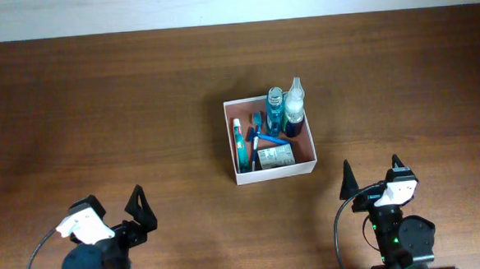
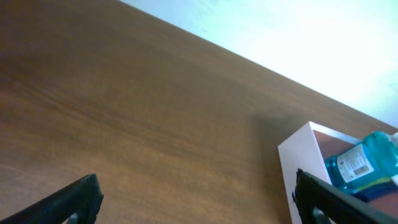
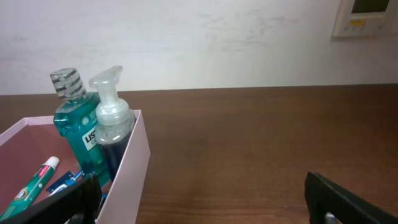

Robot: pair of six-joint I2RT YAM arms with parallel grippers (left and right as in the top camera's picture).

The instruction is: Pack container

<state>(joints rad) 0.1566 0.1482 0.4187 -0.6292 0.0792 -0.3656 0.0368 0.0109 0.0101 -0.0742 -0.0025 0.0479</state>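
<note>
Packed with toiletries, the white-walled container (image 1: 275,173) sits just right of centre on the wooden worktop (image 1: 98,101). A blue mouthwash bottle (image 1: 275,108) and a clear pump bottle (image 1: 294,105) stand side by side at its far wall, and a green toothpaste tube (image 1: 239,144) lies along its left wall. The right arm waits and the left arm moves at the near edge, well apart from the box, the left claw (image 1: 114,209) and right claw (image 1: 372,177) each spread wide with nothing between the fingers

Left wrist shows you only the container (image 2: 297,168) corner; right wrist crops its left side. Overhead, the small items (image 1: 261,146) are only roughly identifiable.
</note>
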